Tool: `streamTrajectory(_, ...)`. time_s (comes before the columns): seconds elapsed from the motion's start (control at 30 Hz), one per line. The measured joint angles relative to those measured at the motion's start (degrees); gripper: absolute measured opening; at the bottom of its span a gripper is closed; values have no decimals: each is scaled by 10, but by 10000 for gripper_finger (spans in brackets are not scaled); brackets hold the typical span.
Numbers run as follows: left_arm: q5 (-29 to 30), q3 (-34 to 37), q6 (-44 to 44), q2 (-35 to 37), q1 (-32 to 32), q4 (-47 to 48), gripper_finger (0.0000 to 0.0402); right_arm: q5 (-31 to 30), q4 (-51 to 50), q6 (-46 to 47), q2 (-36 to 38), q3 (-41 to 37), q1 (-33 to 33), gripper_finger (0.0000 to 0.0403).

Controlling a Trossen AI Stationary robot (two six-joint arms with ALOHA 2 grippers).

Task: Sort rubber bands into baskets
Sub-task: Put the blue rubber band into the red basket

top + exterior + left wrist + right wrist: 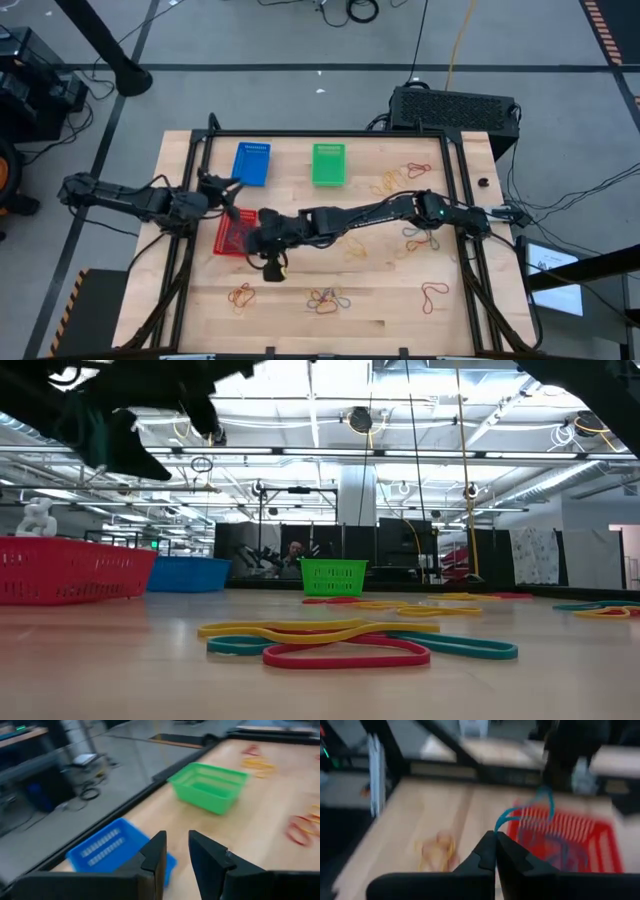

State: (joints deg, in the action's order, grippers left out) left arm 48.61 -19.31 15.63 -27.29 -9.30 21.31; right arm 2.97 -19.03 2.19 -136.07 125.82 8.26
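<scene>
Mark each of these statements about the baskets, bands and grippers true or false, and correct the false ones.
1. The right gripper is shut on a blue rubber band. True.
2. The green basket stands between the blue basket and the red basket. False: blue and green stand side by side, red sits nearer the table's front.
3. The left gripper holds a band. False: nothing shows between its fingers.
4. Loose bands lie on the table. True.

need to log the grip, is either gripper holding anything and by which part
The right gripper is shut on a blue rubber band, pinched at one end of its loop, by the red basket. The left gripper holds nothing.
</scene>
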Motion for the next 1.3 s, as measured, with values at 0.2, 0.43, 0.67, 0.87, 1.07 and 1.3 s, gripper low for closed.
streamTrajectory(0.2,104,0,85,0,29,52,90,-27,105,-34,-15,0,-12,0)
streamTrajectory(0.43,146,0,126,-1,52,71,90,-35,182,-24,-65,0,-37,0)
streamTrajectory(0.67,147,0,126,-1,63,75,90,-33,194,18,-101,0,-59,0)
streamTrajectory(0.87,147,0,126,-1,63,75,90,-31,172,46,-103,0,-64,0)
streamTrajectory(1.07,144,0,126,-1,63,75,90,-29,172,46,-103,0,-63,0)
streamTrajectory(1.3,139,0,126,-1,63,75,90,-29,150,47,-103,0,-63,33)
